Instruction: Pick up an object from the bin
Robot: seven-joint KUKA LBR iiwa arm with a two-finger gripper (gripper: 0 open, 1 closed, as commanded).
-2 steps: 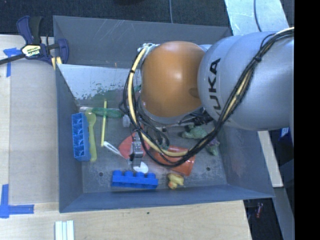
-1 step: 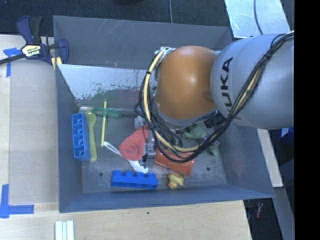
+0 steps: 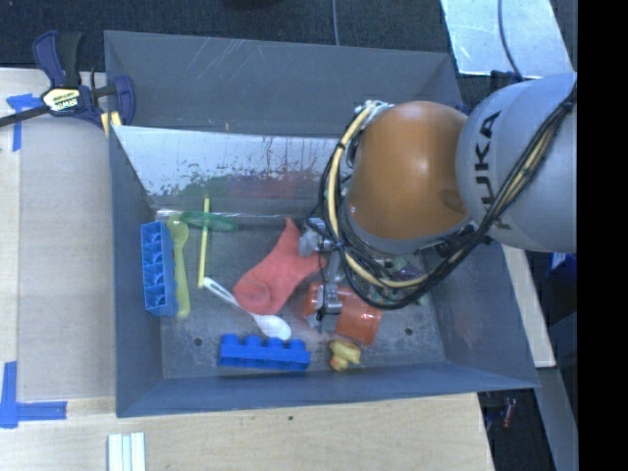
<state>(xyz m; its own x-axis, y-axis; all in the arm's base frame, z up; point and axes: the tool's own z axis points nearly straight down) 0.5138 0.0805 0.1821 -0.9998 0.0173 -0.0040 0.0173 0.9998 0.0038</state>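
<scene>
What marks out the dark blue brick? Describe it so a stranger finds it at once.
In the grey bin, find the front wall, lowest in the view. Just before it on the floor lies the dark blue studded brick, lengthwise along that wall, a yellow toy to its right. The other blue block is paler and runs along the left wall.
</scene>
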